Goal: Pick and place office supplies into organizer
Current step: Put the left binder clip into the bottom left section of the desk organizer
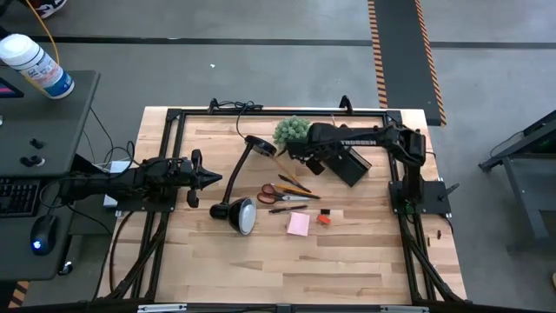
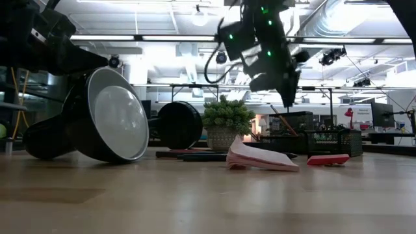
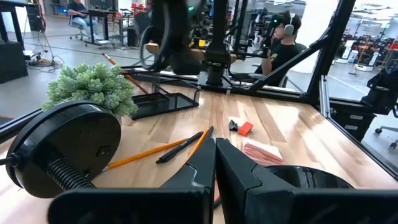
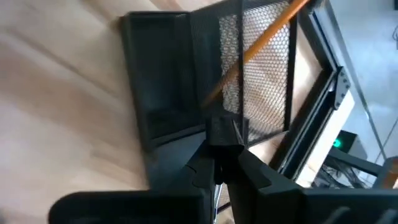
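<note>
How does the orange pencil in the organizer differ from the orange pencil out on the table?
The pencil in the organizer props up at a tilt, while the pencil on the table lies flat on the wood. The first sits inside the organizer, just ahead of the shut right pincer. The second lies in the open beside a dark pen and is not yet picked. Both are thin and orange.

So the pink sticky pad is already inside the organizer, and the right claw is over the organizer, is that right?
Partly. The pink sticky pad lies on the bare table, apart from the organizer, as the high view shows. The right claw is over the organizer.
</note>
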Tool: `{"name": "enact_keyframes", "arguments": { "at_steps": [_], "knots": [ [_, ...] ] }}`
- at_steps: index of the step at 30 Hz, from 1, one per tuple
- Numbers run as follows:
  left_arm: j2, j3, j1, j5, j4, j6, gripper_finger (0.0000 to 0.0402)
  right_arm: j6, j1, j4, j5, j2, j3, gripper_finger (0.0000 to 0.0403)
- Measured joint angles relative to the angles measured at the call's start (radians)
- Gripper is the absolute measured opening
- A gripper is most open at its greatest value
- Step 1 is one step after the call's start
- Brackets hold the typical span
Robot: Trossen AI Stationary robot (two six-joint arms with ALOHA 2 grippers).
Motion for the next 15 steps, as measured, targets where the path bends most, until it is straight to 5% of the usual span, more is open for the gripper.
{"name": "enact_keyframes", "arguments": {
  "at_steps": [15],
  "knots": [
    [0.0, 0.0, 0.0, 0.0, 0.0, -0.001, 0.0001, -0.197, -0.1, 0.296, -0.054, -0.008, -0.128, 0.0025]
  ]
}}
